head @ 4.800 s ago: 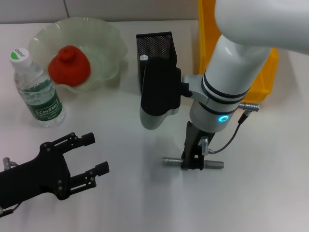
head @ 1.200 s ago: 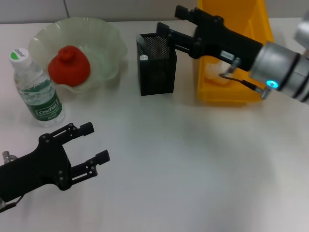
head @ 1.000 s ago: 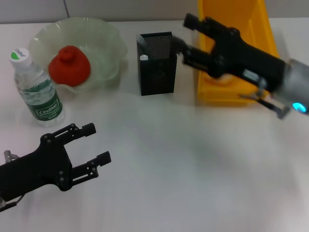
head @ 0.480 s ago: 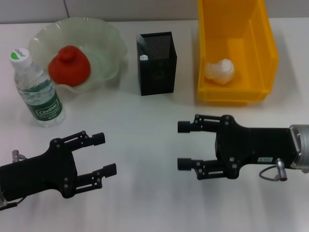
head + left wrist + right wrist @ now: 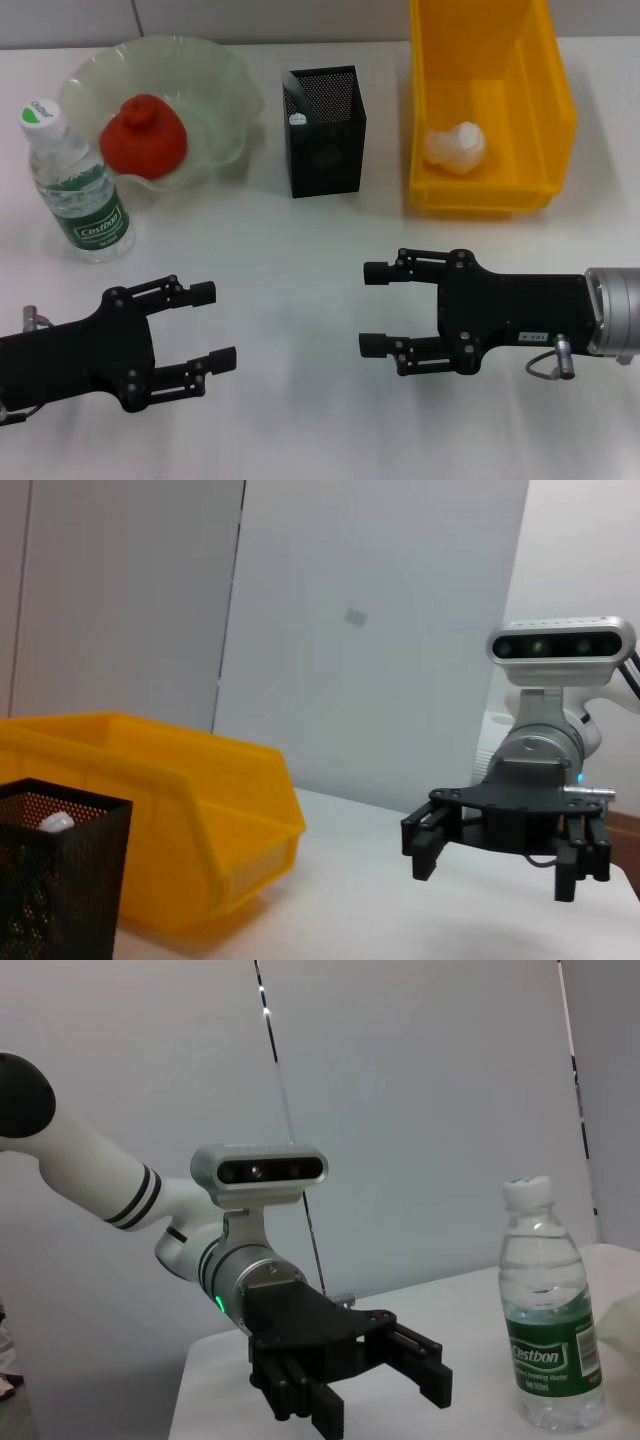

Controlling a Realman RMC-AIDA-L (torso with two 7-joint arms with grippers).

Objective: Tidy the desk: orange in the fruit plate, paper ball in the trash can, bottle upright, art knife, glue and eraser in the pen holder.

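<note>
Bench: a plain white bench [image 5: 300, 420] carried every item, seen from above by the head camera.
Orange: the orange [image 5: 143, 135] lay inside the fruit plate [image 5: 225, 75], at the far left of the bench.
Bottle: the bottle [image 5: 78, 187] stood upright just beside the fruit plate, on its near side; the right wrist view also showed it standing, cap up.
Paper ball: the paper ball [image 5: 456, 144] sat inside the trash can [image 5: 490, 195], at the far right.
Pen holder: the pen holder [image 5: 325, 135] stood between the fruit plate and the trash can, apart from both; a small white tip showed at its inner edge, and the rest of its contents could not be made out.
Left hand: the left hand [image 5: 203, 325] hovered low over the near left of the bench, fingers spread wide, holding nothing.
Right hand: the right hand [image 5: 372, 309] hovered over the near right of the bench, fingers also spread wide and empty, pointing toward the left hand.
Stage: no loose item showed on the bare bench, so the tidying looked finished or very nearly so.
Doing it well: both arms would best draw back to rest, keeping clear of each other and of the upright bottle, which a stray sweep could topple.
</note>
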